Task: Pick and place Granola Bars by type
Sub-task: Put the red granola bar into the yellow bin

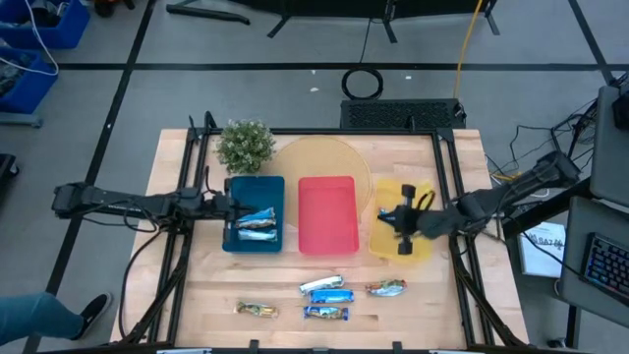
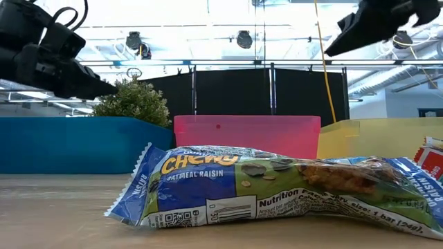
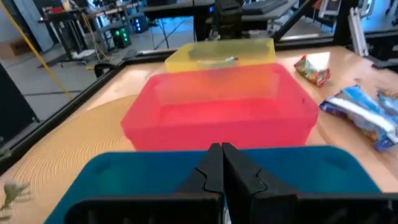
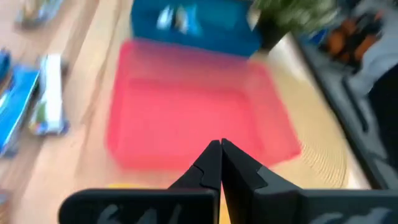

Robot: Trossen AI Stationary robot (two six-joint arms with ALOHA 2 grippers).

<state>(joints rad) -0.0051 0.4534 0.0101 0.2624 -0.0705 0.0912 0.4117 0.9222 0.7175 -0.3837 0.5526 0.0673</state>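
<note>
1. Nearest bar (image 2: 277,197) lies on the worktop (image 2: 55,214); wrapper reads "CHEWY", "OATMEAL RAISIN", "Nutrition Facts".
2. Two blue-and-white bars (image 1: 256,225) lie in the blue tray (image 1: 273,187).
3. Left end effector (image 3: 221,167) above the blue tray: fingers together.
4. Right end effector (image 4: 221,163) above the yellow tray (image 1: 423,251): fingers together.

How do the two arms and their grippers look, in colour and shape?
Both arms are black, slim and jointed, with black cables looping along them. The left gripper and the right gripper each end in two dark, wedge-shaped fingers that taper to a point. Faint markings are visible on the right gripper.
</note>
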